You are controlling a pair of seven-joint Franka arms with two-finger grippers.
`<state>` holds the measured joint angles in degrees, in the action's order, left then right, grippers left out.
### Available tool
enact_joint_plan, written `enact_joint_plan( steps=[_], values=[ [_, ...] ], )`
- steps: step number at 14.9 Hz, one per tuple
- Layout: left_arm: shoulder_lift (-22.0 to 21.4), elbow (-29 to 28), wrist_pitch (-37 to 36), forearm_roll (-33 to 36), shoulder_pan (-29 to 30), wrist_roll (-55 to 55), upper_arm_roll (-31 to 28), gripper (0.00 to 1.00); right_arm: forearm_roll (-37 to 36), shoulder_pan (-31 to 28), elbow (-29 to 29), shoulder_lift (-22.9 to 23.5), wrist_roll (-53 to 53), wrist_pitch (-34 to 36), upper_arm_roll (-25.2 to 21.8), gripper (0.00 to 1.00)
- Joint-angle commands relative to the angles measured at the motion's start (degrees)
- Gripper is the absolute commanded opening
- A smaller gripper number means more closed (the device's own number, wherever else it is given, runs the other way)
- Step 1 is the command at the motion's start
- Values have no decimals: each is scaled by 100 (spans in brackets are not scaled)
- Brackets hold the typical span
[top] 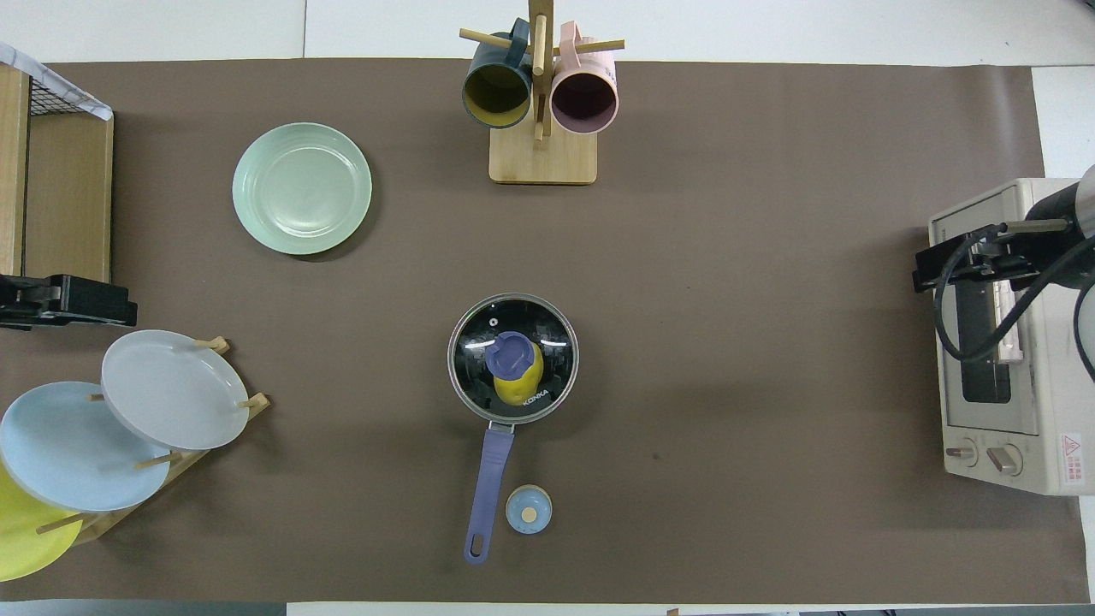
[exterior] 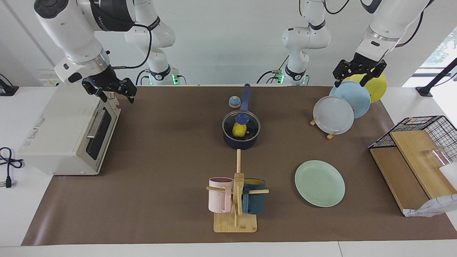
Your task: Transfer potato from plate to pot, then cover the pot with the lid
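Up at the left arm's end of the desk, the left end effector [exterior: 354, 74] hangs in the air over the rack of standing plates [exterior: 342, 107], its fingers spread apart and holding nothing. Over at the right arm's end, the right end effector [exterior: 113, 92] hovers above the white toaster oven [exterior: 68, 134], fingers apart too, nothing in them.

Now to the middle of the brown mat [exterior: 160, 160]: the small dark navy saucepan with the long blue handle [exterior: 240, 137] sits there, handle pointing toward the robots. The round clear glass lid with its metal rim and blue knob [top: 512, 358] rests flat on it, and through the glass the small bright yellow lumpy toy potato [top: 518, 387] shows inside. A little blue-and-wood dome-shaped bell [top: 528, 509] stands just beside the handle, nearer the robots.

The round pale mint-green plate [top: 302, 188] lies bare, farther from the robots and toward the left arm's end, near the wooden mug tree [top: 541, 111] with its pink and teal mugs.
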<state>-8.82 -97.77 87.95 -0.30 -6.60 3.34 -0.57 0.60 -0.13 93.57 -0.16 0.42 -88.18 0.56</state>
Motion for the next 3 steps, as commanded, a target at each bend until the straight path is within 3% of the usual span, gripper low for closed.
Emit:
enact_joint_plan(
  steps=[1,3],
  values=[
    [-120,-102,38,-76,-43,53,-31,100,-34,-22,126,-98,-165,-129,23,100],
    [-111,-93,38,-76,-43,62,-31,100,-25,-22,126,-98,-165,-138,23,100]
  ],
)
